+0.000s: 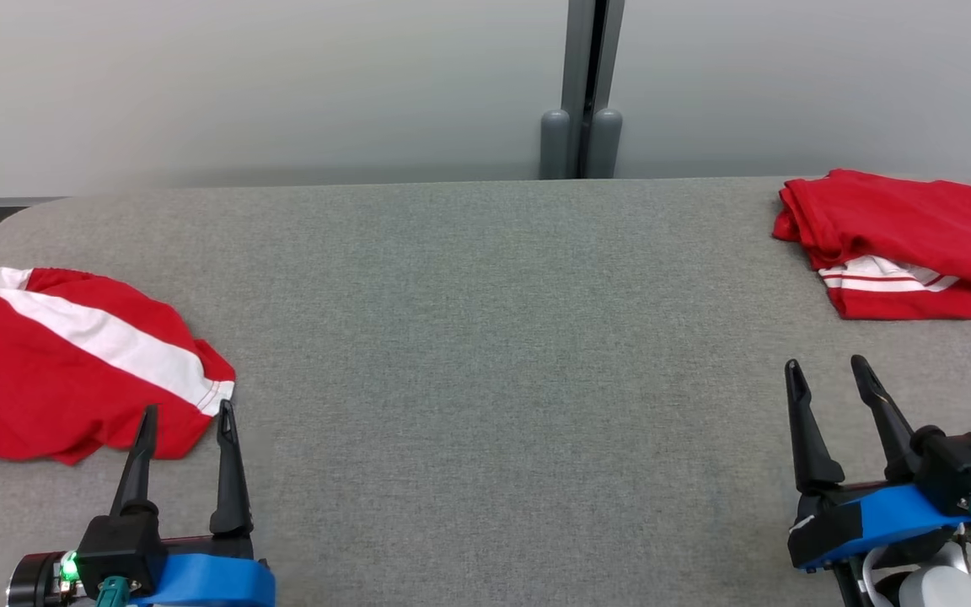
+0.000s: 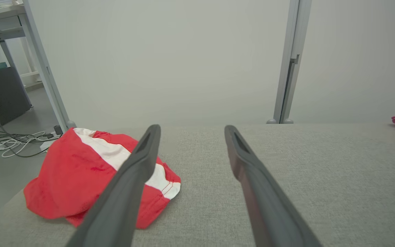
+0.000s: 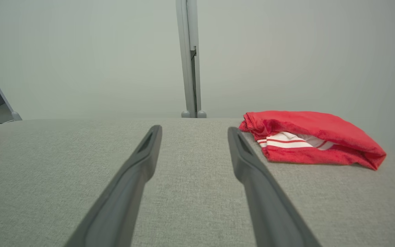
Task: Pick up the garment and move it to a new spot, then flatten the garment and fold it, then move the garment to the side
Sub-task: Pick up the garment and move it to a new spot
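Lying crumpled on grey table, red garment with white band.

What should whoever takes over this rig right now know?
Left pincer: open, empty, tips by the near edge of the crumpled red garment with a white stripe, at the left of the grey fabric table.
Right pincer: open, empty, over bare table.
Folded red garment with white stripes: far right corner, looks finished.
To do: pick up the crumpled one, move, flatten, fold, set aside.
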### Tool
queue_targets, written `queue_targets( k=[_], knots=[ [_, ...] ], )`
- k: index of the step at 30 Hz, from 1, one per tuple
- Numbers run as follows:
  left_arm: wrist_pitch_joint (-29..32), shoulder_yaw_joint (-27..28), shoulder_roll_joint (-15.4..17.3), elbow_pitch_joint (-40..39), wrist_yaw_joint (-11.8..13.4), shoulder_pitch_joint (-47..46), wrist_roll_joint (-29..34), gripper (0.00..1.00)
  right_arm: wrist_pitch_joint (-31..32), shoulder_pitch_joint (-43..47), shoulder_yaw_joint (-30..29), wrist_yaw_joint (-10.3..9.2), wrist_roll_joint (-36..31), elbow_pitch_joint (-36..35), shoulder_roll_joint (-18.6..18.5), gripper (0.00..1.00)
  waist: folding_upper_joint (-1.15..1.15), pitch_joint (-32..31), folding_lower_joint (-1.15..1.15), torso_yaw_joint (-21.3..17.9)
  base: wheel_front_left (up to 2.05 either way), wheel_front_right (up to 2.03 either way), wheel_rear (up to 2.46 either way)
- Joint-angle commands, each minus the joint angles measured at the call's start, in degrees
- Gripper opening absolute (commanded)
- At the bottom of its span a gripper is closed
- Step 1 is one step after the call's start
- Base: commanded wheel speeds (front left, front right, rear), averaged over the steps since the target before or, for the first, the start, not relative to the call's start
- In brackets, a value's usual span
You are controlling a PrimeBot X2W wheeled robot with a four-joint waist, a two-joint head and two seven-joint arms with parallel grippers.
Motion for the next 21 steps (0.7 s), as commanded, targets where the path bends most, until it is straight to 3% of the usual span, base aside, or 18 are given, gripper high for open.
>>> queue_targets(
  k=[1,10,21],
  knots=[
    [-0.16,0.32,0.31,0.0,0.27,-0.05,-0.18,1.0,0.11,0.72,0.23,0.0,0.22,0.11,0.23,1.0,0.0,0.18,0.0,0.43,0.0,0.0,0.0],
    [-0.16,1.39,1.04,0.09,0.79,-0.2,-0.78,1.0,-0.23,0.24,1.86,0.0,1.07,1.21,0.31,1.0,0.0,0.61,0.0,6.26,0.0,0.0,0.0],
    [-0.16,2.58,1.29,0.08,1.58,1.11,-1.73,1.0,0.22,0.54,3.02,0.0,0.83,2.0,0.32,1.0,0.0,0.06,0.0,16.0,0.0,0.0,0.0]
  ],
)
